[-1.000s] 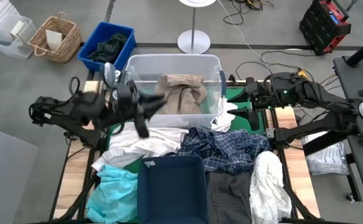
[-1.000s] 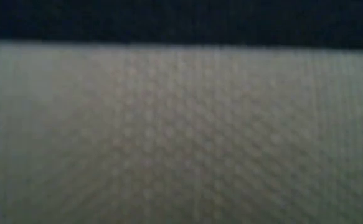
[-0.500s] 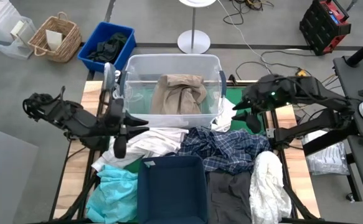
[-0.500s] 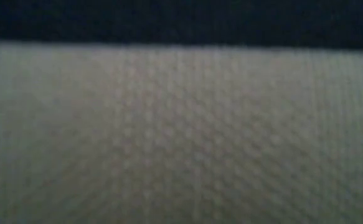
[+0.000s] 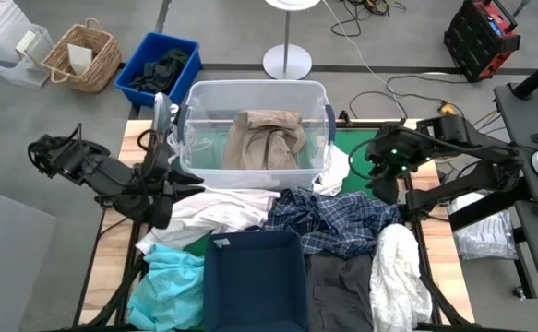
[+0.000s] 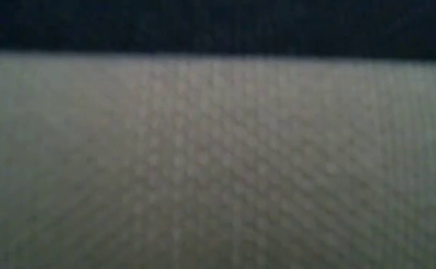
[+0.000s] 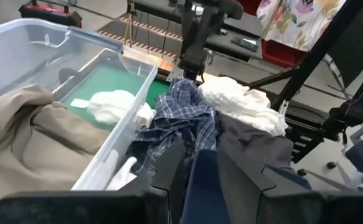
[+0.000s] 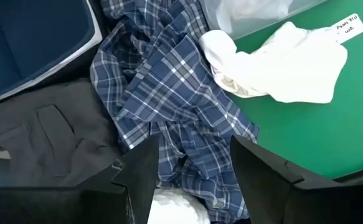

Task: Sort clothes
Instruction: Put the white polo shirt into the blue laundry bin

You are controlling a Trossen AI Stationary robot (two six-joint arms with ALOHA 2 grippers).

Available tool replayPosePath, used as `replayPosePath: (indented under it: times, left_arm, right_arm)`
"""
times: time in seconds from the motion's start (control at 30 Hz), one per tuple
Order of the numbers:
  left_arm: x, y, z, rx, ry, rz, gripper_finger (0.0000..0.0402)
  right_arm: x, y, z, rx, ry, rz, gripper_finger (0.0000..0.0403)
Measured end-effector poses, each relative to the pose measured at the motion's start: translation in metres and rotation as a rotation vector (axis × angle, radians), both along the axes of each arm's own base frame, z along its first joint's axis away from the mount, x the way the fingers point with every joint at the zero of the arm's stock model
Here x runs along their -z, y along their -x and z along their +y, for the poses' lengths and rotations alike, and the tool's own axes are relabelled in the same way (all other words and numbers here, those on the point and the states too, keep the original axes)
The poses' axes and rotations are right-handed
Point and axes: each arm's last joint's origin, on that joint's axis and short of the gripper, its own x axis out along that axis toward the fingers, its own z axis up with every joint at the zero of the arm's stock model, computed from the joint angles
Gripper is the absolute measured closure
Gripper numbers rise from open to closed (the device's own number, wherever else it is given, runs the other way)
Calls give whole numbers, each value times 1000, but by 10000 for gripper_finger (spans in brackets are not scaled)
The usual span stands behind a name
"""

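Blue-and-white plaid shirt [image 8: 169, 99] directly under the right hand [image 8: 190, 165], crumpled between the dark grey garment [image 8: 50, 137] on one side and a small white garment [image 8: 281, 62] on the green mat on the other. Right hand open, holding nothing, hovering above the shirt. Best to lower straight onto a raised fold near the middle, pinching one layer only, away from the grey cloth. Left hand [image 7: 197, 177] parted a little, empty, beside the clear tub [image 5: 250, 92] with the beige garment [image 5: 267, 138], the shirt ahead of it.
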Motion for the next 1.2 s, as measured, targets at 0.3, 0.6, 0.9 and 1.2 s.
replayPosePath:
  times: [0.3, 0.6, 0.9, 1.2]
  left_arm:
    - [10, 9, 3, 21, 47, 117, 323]
    - [16, 2, -4, 66, 85, 185, 323]
    - [17, -1, -5, 53, 75, 182, 323]
    - [24, -1, -10, 114, 116, 266, 323]
  right_arm:
    - [-1, 10, -1, 47, 37, -15, 213]
    - [28, -10, -4, -4, 122, 32, 213]
    - [91, -20, -7, 9, 205, -2, 213]
    - [125, -16, -6, 72, 175, -32, 213]
